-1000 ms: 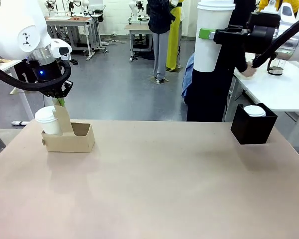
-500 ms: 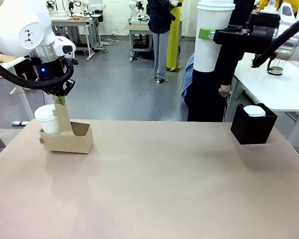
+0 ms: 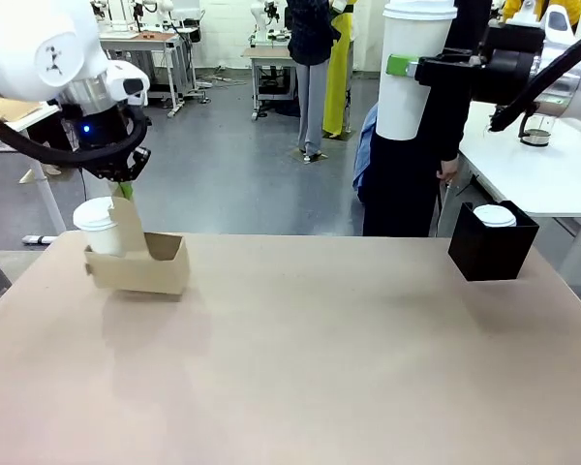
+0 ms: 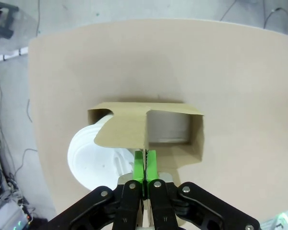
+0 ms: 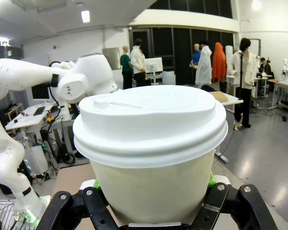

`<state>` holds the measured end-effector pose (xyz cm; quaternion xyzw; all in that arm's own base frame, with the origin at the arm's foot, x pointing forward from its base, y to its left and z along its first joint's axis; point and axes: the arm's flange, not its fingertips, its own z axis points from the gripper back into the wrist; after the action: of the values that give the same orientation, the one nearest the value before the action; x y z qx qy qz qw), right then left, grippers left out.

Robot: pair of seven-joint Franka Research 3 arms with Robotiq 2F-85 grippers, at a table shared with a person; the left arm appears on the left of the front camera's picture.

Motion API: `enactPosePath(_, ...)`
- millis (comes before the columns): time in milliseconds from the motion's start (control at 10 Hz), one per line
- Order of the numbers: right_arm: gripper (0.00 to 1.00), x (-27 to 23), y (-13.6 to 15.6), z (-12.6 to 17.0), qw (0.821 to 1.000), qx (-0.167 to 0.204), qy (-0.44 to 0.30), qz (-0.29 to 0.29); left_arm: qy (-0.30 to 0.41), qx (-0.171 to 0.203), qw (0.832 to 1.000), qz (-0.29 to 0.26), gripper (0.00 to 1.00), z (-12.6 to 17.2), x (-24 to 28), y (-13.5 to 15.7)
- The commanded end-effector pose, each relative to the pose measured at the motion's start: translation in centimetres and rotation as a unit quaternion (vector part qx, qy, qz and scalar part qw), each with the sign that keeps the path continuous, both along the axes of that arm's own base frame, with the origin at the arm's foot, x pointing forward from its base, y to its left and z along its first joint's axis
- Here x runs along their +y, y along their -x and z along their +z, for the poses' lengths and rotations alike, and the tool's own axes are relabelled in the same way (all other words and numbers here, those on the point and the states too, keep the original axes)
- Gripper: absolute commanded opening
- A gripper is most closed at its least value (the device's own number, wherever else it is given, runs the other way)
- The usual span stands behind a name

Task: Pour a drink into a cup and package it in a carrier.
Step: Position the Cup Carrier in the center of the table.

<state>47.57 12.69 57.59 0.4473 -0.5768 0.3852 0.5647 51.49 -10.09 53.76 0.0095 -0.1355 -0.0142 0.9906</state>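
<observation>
left hand: [image 3: 124,190] fingers together, clamped on the top edge of the handle panel; the left wrist view shows the green pads [image 4: 139,164] pinching the cardboard.
carrier: [image 3: 140,271] near the worktop's [image 3: 300,378] far-left edge, hanging from that pinch and tilted a bit. Can't tell if its base touches the worktop.
cup in carrier: [image 3: 99,228] lidded, white, in the left slot. The right slot [image 4: 168,127] is empty.
right hand: [image 3: 407,66] clamped around a tall lidded cup [image 3: 412,97], held high over the far right side.
drink: in the jug [image 3: 535,131] on the side table, far right, well away from the carrier.
black box: [image 3: 489,250] far right of the worktop, with one lidded cup [image 3: 494,215] inside.
step: judged to be repositioning the carrier for the second cup.
how to do it well: keep the pinch firm, move slowly, and level the base so the seated cup doesn't lean out. Set it flat with the empty slot toward the right arm.
change vs earlier: the carrier has shifted slightly right and is more tilted. The right hand and its cup are unchanged.
</observation>
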Motion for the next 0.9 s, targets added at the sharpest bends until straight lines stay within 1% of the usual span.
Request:
enactPosePath(0,0.81,0.2,-0.3,0.7,1.000,-0.005,-0.003,-0.003,0.023,-0.002,1.000,0.016,0.02,2.6,-3.9,3.2)
enactPosePath(200,0.81,0.2,-0.3,0.7,1.000,-0.005,-0.003,-0.003,0.037,0.016,0.999,0.006,0.02,3.4,-9.9,5.6)
enactPosePath(300,0.81,0.2,-0.3,0.7,1.000,-0.005,-0.003,-0.003,0.047,0.020,0.999,-0.004,0.02,3.2,-13.5,6.8)
enactPosePath(500,0.81,0.2,-0.3,0.7,1.000,-0.005,-0.003,-0.003,0.050,0.024,0.998,-0.022,0.02,2.0,-19.5,8.6)
enactPosePath(700,0.81,0.2,-0.3,0.7,1.000,-0.005,-0.003,-0.003,0.035,0.033,0.998,-0.031,0.02,0.3,-24.2,9.4)
enactPosePath(800,0.81,0.2,-0.3,0.7,1.000,-0.005,-0.003,-0.003,0.024,0.028,0.999,-0.032,0.02,-0.5,-26.7,10.4)
